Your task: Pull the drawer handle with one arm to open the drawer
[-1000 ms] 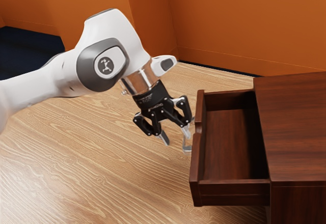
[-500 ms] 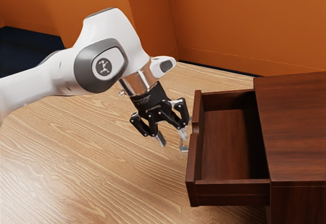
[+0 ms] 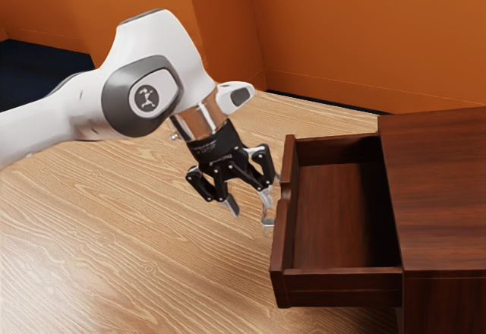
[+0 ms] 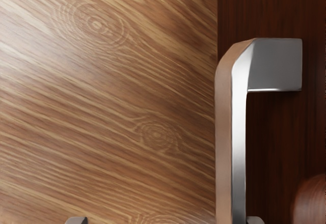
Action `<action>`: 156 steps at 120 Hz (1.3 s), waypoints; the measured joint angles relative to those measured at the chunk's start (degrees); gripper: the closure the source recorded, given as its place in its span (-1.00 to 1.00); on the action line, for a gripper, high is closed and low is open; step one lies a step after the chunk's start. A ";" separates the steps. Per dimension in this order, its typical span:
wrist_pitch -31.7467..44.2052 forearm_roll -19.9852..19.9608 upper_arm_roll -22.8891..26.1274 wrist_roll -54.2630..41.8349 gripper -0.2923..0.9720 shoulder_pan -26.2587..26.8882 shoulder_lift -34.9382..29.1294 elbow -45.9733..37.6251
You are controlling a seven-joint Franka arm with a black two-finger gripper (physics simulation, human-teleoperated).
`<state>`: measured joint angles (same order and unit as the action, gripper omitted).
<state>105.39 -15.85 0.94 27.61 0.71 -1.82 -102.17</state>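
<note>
Dark wooden drawer (image 3: 279, 228) stands pulled well out of its cabinet (image 3: 440, 174), at the exterior view's right. Pincer (image 3: 248, 211) sits at the drawer front, released: its fingers are spread with the metal handle (image 4: 232, 132) between them, close against the drawer-side finger, the other finger apart from it. White arm (image 3: 144, 95) reaches in from the left over the light wood surface (image 3: 114, 258).

the pulled-out drawer (image 3: 342, 212) is jutting from the cabinet (image 3: 440, 174), blocking the exterior view's right. its hollow is lying open from above. the handle (image 4: 232, 132) is standing off the drawer front, leaving a gap behind. the wooden surface (image 3: 114, 243) is stretching free toward the exterior view's left.
</note>
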 joint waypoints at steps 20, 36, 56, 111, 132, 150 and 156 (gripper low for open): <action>-0.17 0.09 -0.13 0.04 -0.01 -2.23 -0.50 -0.56; -0.52 1.27 -0.22 0.07 -0.01 -3.64 -0.66 -0.59; -1.93 2.32 0.06 0.10 -0.01 -2.79 -1.36 -0.57; -3.83 3.81 0.07 0.03 -0.04 -2.00 -1.29 -0.03; -3.83 3.75 0.02 -0.07 -0.07 -1.67 -1.26 0.01; -3.81 3.85 0.08 -0.19 -0.18 -1.89 -1.82 0.13; -3.82 4.10 0.15 -0.23 -0.24 -1.79 -2.38 0.17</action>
<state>101.57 -11.76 1.09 27.38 -1.08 -4.20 -102.00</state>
